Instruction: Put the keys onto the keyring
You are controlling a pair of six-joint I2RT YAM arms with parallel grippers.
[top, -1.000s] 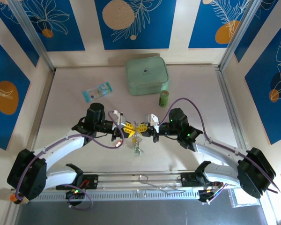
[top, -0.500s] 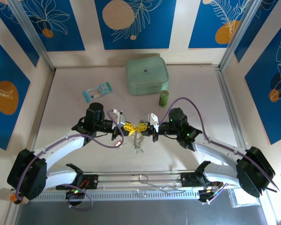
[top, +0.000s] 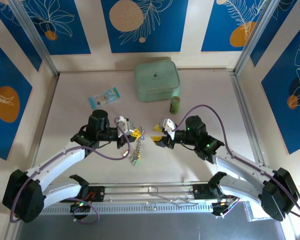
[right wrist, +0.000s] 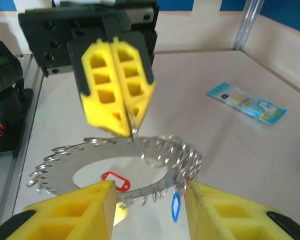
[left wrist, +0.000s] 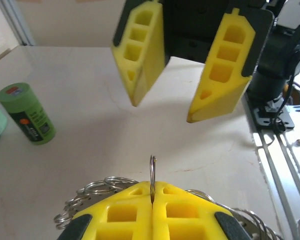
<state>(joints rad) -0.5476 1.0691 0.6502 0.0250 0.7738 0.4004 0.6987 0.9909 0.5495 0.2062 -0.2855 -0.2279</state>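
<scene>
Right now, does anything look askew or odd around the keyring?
The keyring hangs tilted from the shut left fingers, pinched by a thin wire loop at its edge, with small rings bunched at one side. The right fingers stand open, apart from it. Nothing looks damaged.

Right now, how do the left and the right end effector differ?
The left end effector is shut, the right end effector open. The left one pinches a wire loop of the keyring; the right one holds nothing and stands apart from it. Both have yellow fingers and face each other.
</scene>
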